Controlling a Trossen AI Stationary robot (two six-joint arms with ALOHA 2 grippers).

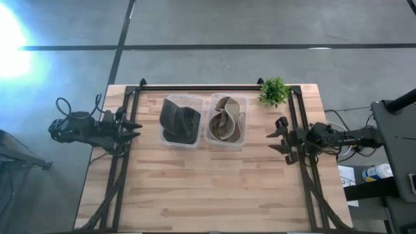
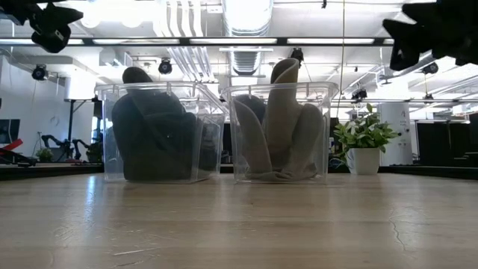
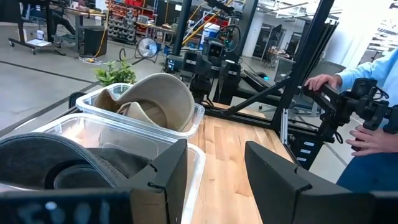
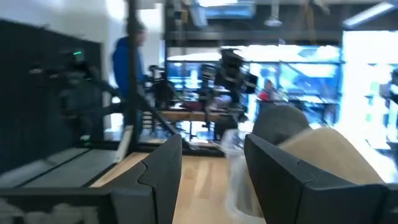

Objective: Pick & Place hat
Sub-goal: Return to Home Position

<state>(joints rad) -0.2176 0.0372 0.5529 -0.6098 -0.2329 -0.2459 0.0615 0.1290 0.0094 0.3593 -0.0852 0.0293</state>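
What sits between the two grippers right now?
Between left gripper and right gripper, the high view shows left bin holding black caps beside right bin holding tan caps; bare table otherwise.

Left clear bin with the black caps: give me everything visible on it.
The clear rectangular plastic bin stands upright on the pale wooden table, toward its back. Open-topped, see-through walls. Black fabric caps fill it, one poking above the rim. A matching bin of beige caps sits close on its right; contact unclear.
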